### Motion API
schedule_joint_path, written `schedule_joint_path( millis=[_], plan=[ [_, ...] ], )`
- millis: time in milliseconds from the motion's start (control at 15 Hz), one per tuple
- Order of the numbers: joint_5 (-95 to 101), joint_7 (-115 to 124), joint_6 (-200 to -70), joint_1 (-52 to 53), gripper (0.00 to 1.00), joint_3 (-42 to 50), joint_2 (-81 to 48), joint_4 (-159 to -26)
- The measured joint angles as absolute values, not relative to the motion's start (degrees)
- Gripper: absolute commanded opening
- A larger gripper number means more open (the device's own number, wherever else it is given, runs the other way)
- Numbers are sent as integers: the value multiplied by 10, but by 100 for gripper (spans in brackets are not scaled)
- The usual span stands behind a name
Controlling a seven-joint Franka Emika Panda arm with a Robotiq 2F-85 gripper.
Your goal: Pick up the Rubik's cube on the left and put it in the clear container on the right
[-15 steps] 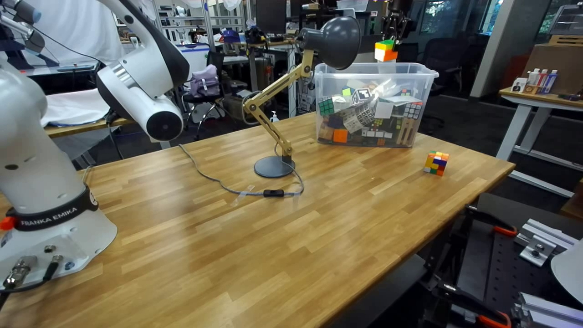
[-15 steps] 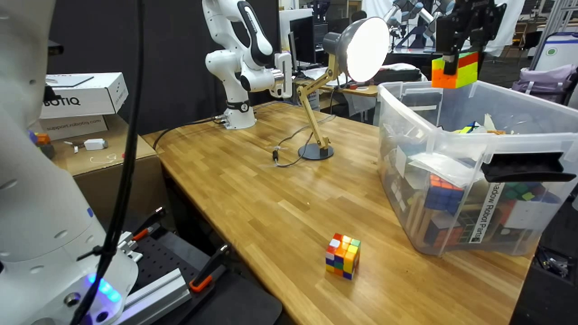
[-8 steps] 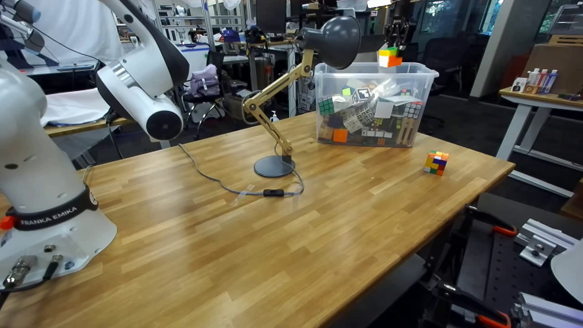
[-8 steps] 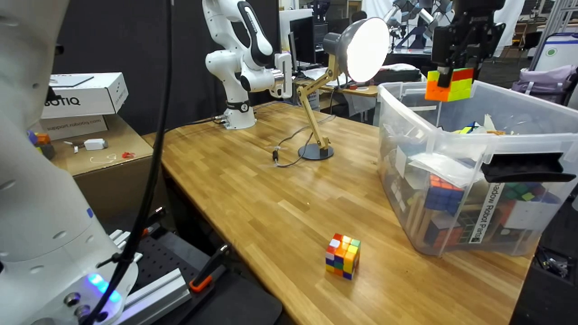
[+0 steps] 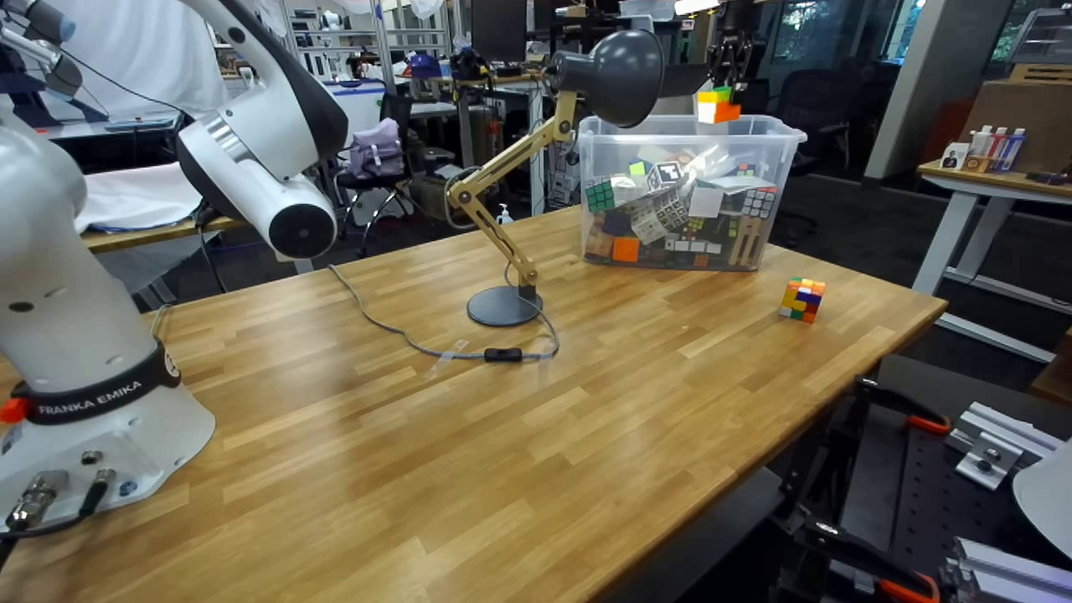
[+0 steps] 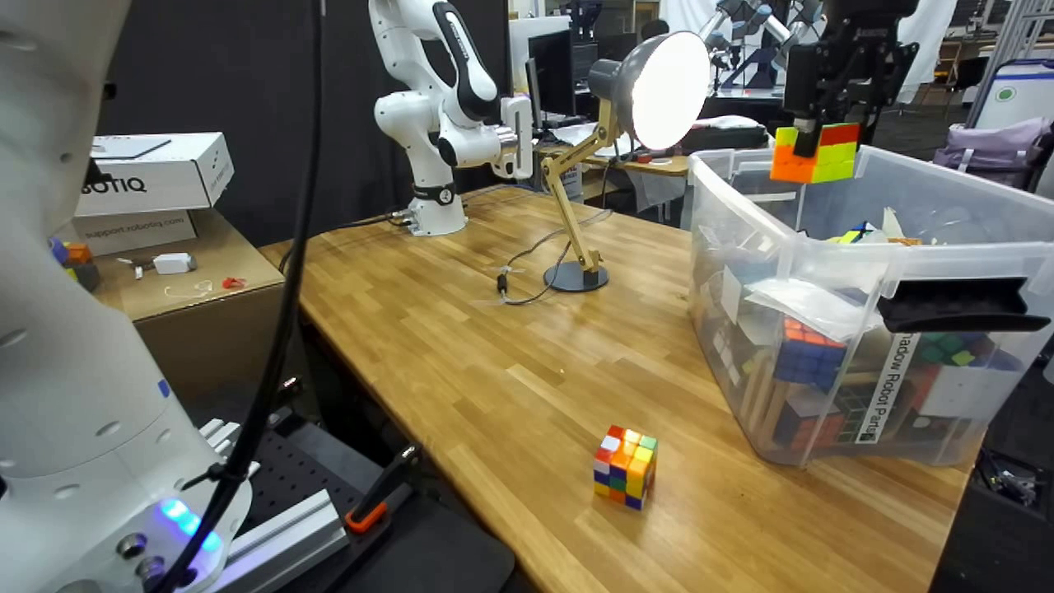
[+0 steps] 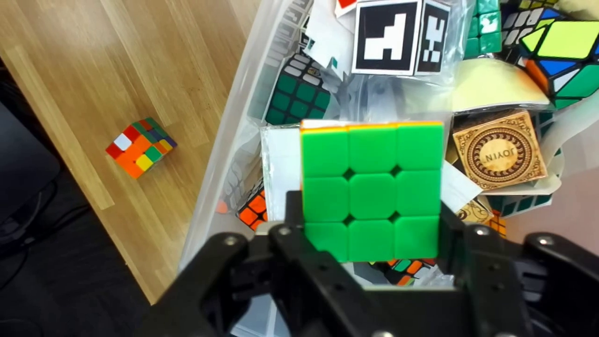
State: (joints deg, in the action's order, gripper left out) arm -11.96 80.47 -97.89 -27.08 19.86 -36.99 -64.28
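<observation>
The Rubik's cube (image 7: 372, 171) has a green top face, and yellow, orange, red and white sides show across the two exterior views (image 5: 712, 109) (image 6: 835, 162) taken together. My gripper (image 7: 371, 210) is shut on it, one black finger against each of two opposite sides. The gripper also shows in an exterior view (image 6: 836, 136), pointing down. The clear container (image 6: 832, 259) stands at the table's far end, full of mixed cubes, papers and bags. The held cube is over its open top, close to rim height. The container's rim (image 7: 220, 135) runs left of the gripper in the wrist view.
A scrambled cube (image 6: 626, 468) sits on the wooden table (image 6: 461, 346) near its edge, beside the container; it also shows in the wrist view (image 7: 140, 147). A desk lamp (image 5: 502, 306) with a grey cord stands on the table. Another white arm (image 5: 100, 335) is mounted at the table's other end.
My gripper has come down toward the container's opening with the cube in it, shifting slightly sideways. In the last half second it has barely moved. The table cube has stayed still.
</observation>
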Motion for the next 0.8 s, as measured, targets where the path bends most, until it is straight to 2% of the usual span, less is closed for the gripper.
schedule_joint_path(
  millis=[333,400,600,800],
  plan=[
    [-120,805,-952,-271,37,199,-370,-643],
    [-120,805,-948,-271,80,199,-370,-643],
    [-121,805,-936,-272,99,198,-370,-642],
    [-125,806,-925,-274,100,197,-370,-637]
  ],
)
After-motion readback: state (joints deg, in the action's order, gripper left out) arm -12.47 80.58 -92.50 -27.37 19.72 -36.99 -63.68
